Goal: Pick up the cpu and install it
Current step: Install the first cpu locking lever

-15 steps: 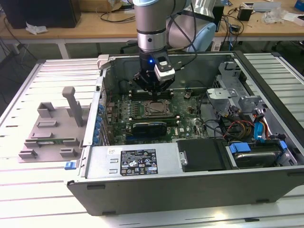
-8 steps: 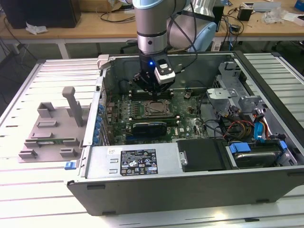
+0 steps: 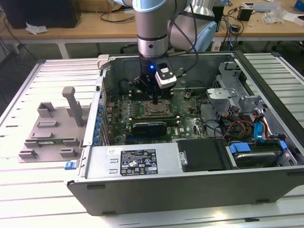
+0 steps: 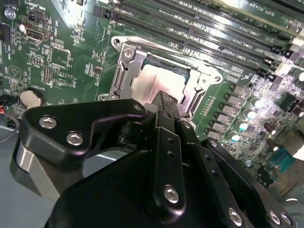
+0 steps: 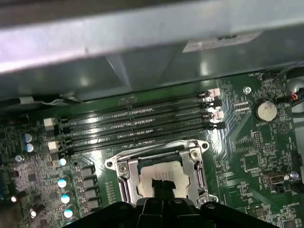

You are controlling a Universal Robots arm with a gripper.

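Observation:
The cpu (image 4: 156, 80), a small square chip with a silvery-white top, lies flat inside the metal socket frame (image 4: 127, 61) on the green motherboard. In the first wrist view the cpu (image 5: 156, 172) sits in the same frame (image 5: 195, 171). My gripper (image 4: 167, 97) is straight above it, its two black fingers closed together with the tips at the chip's top face; whether they touch it I cannot tell. The exterior view has the gripper (image 3: 156, 100) reaching down into the open computer case (image 3: 190, 190), over the socket (image 3: 157, 109).
Long memory slots (image 5: 137, 126) run beside the socket, near the case wall (image 5: 142, 42). A black card (image 3: 149, 127), the power supply (image 3: 137, 161), drive cage (image 3: 228, 90) and cables (image 3: 237, 128) crowd the case. A grey plastic tray (image 3: 52, 128) stands at the exterior view's left.

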